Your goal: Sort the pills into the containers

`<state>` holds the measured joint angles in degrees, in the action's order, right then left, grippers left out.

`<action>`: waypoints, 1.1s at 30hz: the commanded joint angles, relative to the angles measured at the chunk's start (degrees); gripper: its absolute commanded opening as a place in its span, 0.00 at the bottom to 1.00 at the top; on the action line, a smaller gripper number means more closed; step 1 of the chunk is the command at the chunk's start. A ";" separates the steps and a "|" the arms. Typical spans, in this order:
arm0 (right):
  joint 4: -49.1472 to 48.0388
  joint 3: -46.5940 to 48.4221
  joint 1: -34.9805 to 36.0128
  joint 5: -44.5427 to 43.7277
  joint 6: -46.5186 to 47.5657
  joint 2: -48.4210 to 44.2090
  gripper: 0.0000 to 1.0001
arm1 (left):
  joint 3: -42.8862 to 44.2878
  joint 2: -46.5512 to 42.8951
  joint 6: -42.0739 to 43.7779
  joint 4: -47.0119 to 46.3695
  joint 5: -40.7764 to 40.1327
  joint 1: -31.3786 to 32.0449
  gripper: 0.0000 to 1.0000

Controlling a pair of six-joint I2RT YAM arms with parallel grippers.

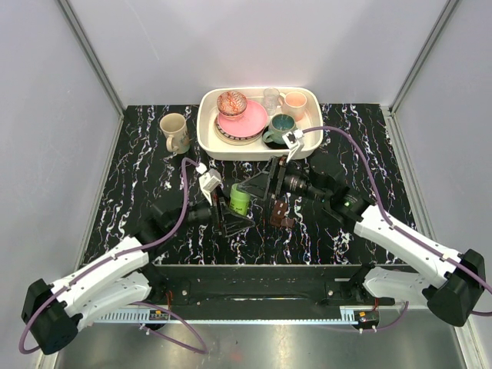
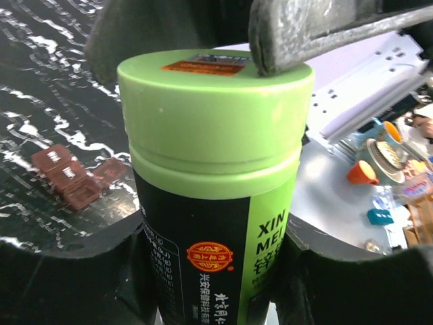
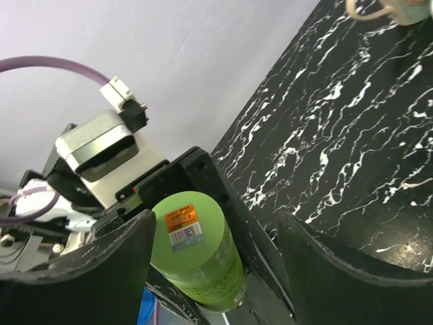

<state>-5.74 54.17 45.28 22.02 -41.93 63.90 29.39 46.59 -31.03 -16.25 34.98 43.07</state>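
My left gripper (image 1: 231,209) is shut on a green-capped pill bottle (image 1: 240,200) with a black and green label, and holds it upright above the table. In the left wrist view the bottle (image 2: 215,135) fills the gap between my fingers (image 2: 61,277). My right gripper (image 1: 263,189) is open, its jaws wide apart on either side of the bottle's cap (image 3: 188,230). One right finger (image 2: 298,30) rests at the cap's far edge. The dark-brown pill case (image 1: 279,214) lies on the table just right of the bottle, and also shows in the left wrist view (image 2: 71,177). No loose pills show.
A white tray (image 1: 206,140) of bowls, cups and a plate stands at the back centre. A beige mug (image 1: 174,132) stands left of it and shows in the right wrist view (image 3: 396,10). The table top is black marble.
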 commanded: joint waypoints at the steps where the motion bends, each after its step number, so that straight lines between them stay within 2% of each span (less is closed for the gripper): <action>1: 4.68 3.48 0.60 -7.07 -1.83 -0.97 0.78 | 5.59 -0.54 5.01 7.18 -8.61 0.52 0.00; 9: 7.41 5.15 2.36 -10.94 -2.37 0.08 0.80 | 7.96 2.19 6.06 10.45 -12.30 1.49 0.00; 18: 9.95 7.70 4.90 -12.53 -0.70 3.51 0.81 | 9.20 3.95 6.15 10.54 -12.83 2.55 0.00; 28: 12.33 7.53 5.96 -16.83 0.27 3.95 0.74 | 9.55 4.21 6.24 10.45 -13.36 3.16 0.00; 33: 12.15 7.53 5.97 -18.15 -0.25 3.52 0.77 | 9.46 4.39 6.24 10.27 -13.19 3.69 0.00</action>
<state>6.72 59.24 50.89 6.81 -42.76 68.07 35.92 51.20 -25.43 -2.28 22.15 46.06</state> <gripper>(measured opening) 0.759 0.558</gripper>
